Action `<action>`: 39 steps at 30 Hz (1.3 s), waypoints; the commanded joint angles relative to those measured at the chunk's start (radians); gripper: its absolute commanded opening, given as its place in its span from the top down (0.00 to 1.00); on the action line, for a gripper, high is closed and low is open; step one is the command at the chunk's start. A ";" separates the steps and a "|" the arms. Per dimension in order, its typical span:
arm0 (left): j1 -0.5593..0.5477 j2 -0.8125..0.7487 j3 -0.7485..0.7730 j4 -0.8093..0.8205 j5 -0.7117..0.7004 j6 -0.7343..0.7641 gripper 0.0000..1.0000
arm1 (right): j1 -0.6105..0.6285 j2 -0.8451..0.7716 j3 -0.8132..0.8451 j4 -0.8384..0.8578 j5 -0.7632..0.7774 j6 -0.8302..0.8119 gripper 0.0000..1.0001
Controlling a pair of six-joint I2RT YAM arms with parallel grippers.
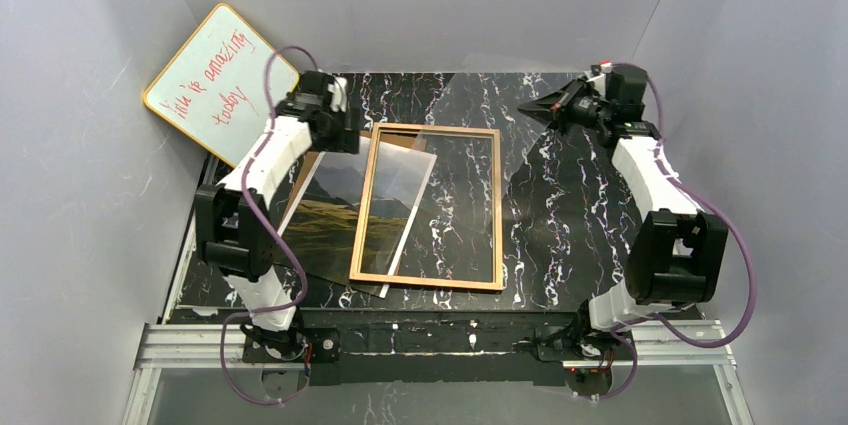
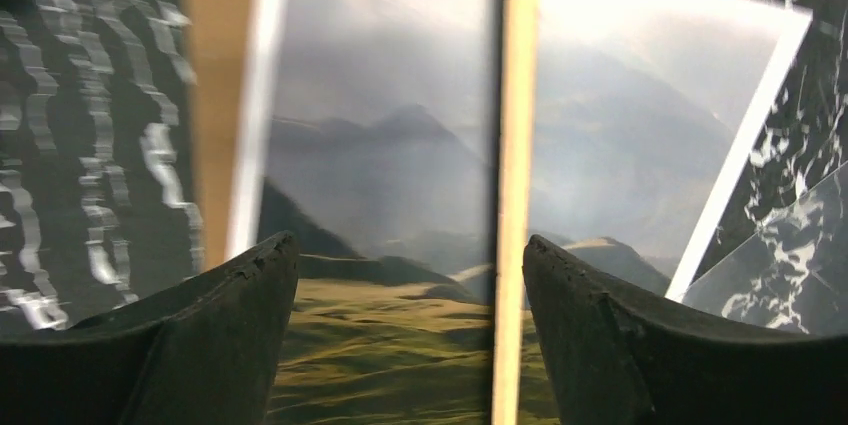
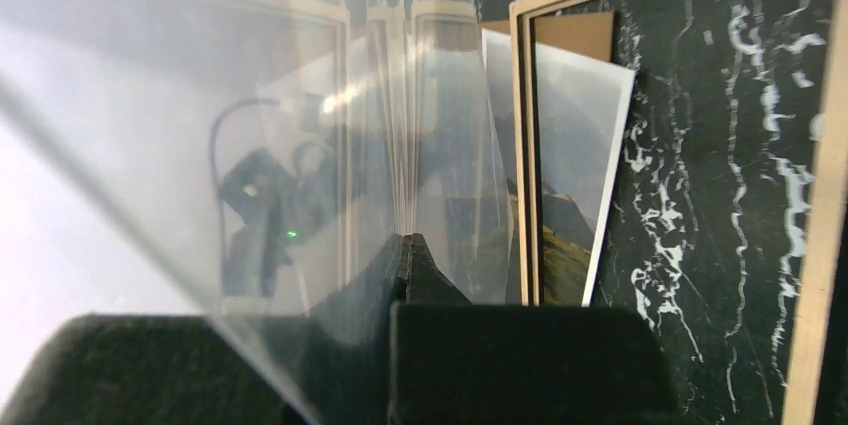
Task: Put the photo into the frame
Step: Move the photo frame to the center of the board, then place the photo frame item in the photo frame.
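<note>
The frame (image 1: 497, 205) lies wood-coloured back up at the table's middle. The photo (image 1: 335, 215), a misty mountain print, lies face up beneath the frame's left bar, partly inside and partly left of it. My left gripper (image 1: 345, 127) hovers over the frame's far left corner. In the left wrist view it (image 2: 410, 242) is open and empty, fingers either side of the frame bar (image 2: 515, 145) above the photo (image 2: 380, 145). My right gripper (image 1: 562, 105) is raised at the far right. In the right wrist view it (image 3: 405, 237) is shut on a clear pane (image 3: 150, 145).
A brown backing panel (image 1: 308, 167) lies under the photo's far left part. A whiteboard with red writing (image 1: 215, 80) leans against the back left wall. The table is black marble (image 1: 570, 205). The held pane reaches left of the right gripper (image 1: 540, 100).
</note>
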 commanded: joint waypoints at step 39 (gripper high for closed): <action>0.051 -0.132 -0.298 -0.055 0.002 0.360 0.14 | 0.330 0.440 -0.199 0.390 -0.138 -0.126 0.62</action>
